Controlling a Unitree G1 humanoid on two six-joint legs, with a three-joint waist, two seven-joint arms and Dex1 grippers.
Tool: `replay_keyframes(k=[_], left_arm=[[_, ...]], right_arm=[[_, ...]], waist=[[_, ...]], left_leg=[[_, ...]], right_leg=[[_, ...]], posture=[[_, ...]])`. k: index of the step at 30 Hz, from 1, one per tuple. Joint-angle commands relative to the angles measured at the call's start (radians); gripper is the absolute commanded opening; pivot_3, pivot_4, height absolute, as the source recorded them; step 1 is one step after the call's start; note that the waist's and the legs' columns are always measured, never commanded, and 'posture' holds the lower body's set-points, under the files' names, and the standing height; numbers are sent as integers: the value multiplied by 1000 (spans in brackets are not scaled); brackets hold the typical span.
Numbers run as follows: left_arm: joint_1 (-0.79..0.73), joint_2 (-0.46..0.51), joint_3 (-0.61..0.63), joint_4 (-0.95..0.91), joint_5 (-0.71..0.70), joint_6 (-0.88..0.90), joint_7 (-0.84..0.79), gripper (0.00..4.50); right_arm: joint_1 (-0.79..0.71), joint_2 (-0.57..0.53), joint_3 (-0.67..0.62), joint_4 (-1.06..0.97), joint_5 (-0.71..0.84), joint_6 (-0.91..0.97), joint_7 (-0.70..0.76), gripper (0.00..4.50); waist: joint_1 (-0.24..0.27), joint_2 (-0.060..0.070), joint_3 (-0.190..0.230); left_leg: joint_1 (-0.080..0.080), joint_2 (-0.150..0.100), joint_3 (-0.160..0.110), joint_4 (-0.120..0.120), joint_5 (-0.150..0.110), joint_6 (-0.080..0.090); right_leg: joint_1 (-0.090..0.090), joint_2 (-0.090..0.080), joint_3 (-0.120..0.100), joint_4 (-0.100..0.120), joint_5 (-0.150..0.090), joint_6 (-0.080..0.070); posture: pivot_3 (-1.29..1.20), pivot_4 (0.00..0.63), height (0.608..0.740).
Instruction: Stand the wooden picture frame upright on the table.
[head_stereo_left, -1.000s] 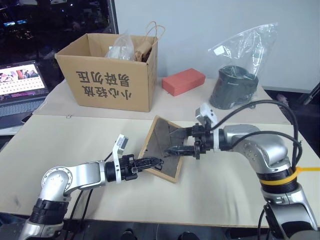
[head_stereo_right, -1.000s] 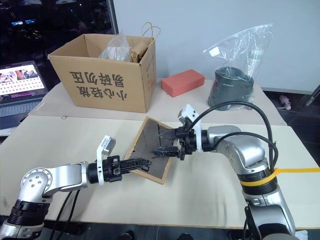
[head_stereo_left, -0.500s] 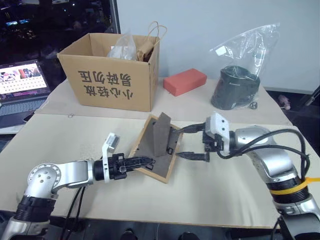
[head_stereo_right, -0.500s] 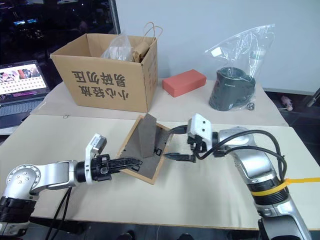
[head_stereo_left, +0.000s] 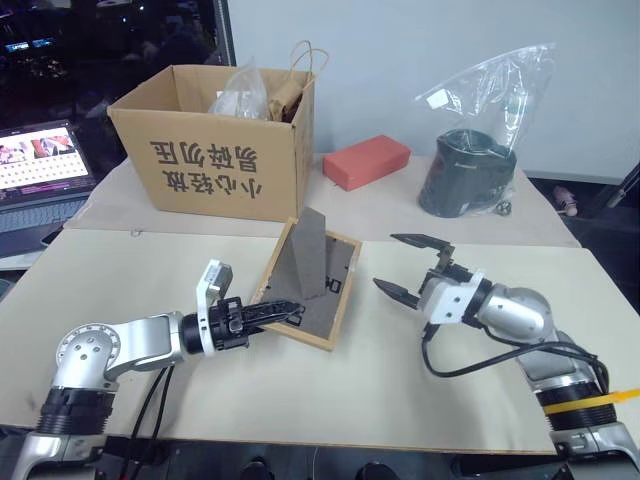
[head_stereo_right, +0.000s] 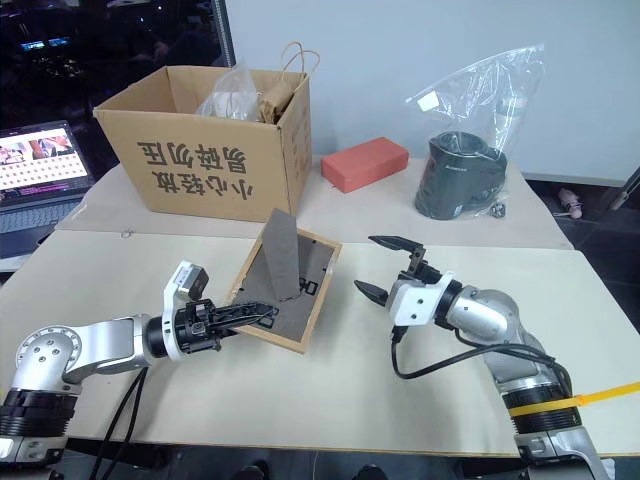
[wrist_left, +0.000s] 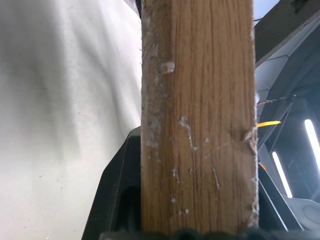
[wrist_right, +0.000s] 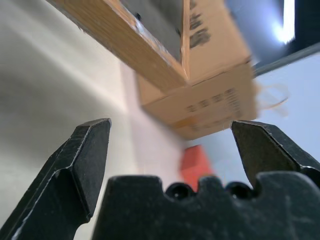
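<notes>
Wooden picture frame (head_stereo_left: 305, 285) front hidden, left end effector (head_stereo_left: 285, 306) clamps edge; right end effector (head_stereo_left: 408, 268) wide open, empty.

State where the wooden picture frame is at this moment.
In the left eye view the wooden picture frame sits mid-table, tilted with its dark back showing, in front of the cardboard box. The left tool grips its near edge.

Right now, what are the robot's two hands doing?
Left gripper: closed on the wooden picture frame.
Right gripper: open, holding nothing.
</notes>
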Motion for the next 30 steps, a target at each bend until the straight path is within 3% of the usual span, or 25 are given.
replay_keyframes(k=[1, 6, 9, 15, 20, 22, 25, 28, 30], left_arm=[[-27, -15, 19, -18, -24, 6, 0, 1153], [-36, -49, 15, -20, -24, -5, 41, 1153], [-35, -66, 2, -42, -24, -4, 57, 1153], [-10, -34, -48, -121, -24, 4, 72, 1153], [11, 2, -92, -151, -24, 7, 69, 1153], [9, 21, -99, -149, -24, 6, 66, 2178], [3, 68, -90, -144, -24, 18, 26, 3245], [-7, 122, -75, -112, -24, 18, 4, 4360], [-11, 151, -61, -89, -24, 17, -15, 4500]], right_arm=[[-11, 36, 10, -31, -121, -83, -156, 4465], [-43, 75, 46, -35, -147, -82, -207, 4465], [-57, 79, 59, -33, -144, -88, -217, 3771], [-51, 73, 64, -32, -168, -100, -251, 1757], [-45, 63, 57, -30, -178, -107, -270, 1642], [-44, 57, 52, -27, -177, -109, -274, 1638], [-41, 49, 48, -26, -181, -113, -286, 1313], [-38, 44, 45, -24, -184, -115, -299, 1262], [-37, 39, 43, -22, -186, -115, -306, 1250]], waist=[[0, 0, 0], [2, 0, 0], [2, 0, 0], [0, 0, 0], [0, 0, 0], [0, 0, 0], [0, 0, 0], [-2, 0, 0], [-1, 0, 0]], left_leg=[[0, 0, 0, 0, 0, 0], [1, 0, 0, 0, 2, 0], [1, 0, 0, 0, 2, 0], [1, 0, 0, 0, 2, 0], [3, 0, 0, 0, 2, 0], [3, 0, 0, 0, 2, 0], [4, 0, 0, 0, 2, 0], [5, 0, 0, 0, 2, 0], [6, 0, 0, 0, 2, 1]], right_leg=[[0, 0, 0, 0, 0, 0], [1, 0, 0, 2, 0, 0], [1, 0, 0, 2, 0, 0], [1, 0, 0, 3, 1, -1], [2, 0, 0, 3, 1, -1], [2, 0, 0, 3, 1, -1], [3, 0, 0, 2, 1, -1], [4, 0, 0, 3, 1, -1], [5, 0, 0, 3, 1, -1]], posture=[[0, 150, 740], [0, 150, 740], [0, 150, 740], [0, 150, 740], [0, 150, 740], [0, 150, 740], [0, 150, 740], [0, 150, 740], [0, 150, 740]])
